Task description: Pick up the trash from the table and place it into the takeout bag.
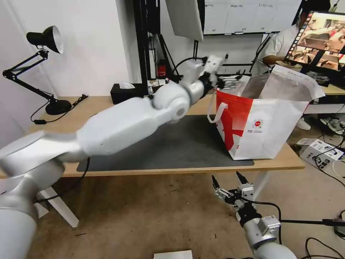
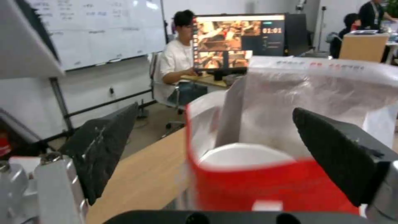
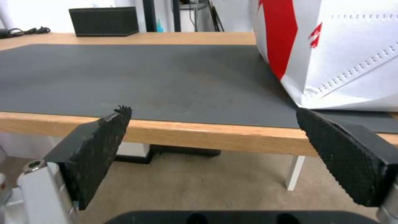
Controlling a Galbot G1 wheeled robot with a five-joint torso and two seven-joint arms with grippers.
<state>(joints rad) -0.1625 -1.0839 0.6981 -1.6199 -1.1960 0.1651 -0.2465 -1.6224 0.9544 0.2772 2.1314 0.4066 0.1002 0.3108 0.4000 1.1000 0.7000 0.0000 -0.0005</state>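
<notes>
Foil-lined takeout bag (image 2: 290,186) half hides a white bowl (image 2: 244,155); left pincer (image 2: 215,149) released.

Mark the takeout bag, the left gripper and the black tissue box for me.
takeout bag (image 1: 267,133): head view, on its white front panel.
left gripper (image 2: 215,149): left wrist view, midway between its open fingertips, at the bag's mouth.
black tissue box (image 3: 104,21): right wrist view, on its front face.

Setting: office-type robotics lab, per whiteboard (image 2: 95,34) on the wall, large monitor (image 2: 240,40) at a manned desk, loose cables (image 1: 325,154) across carpeted floor.
</notes>
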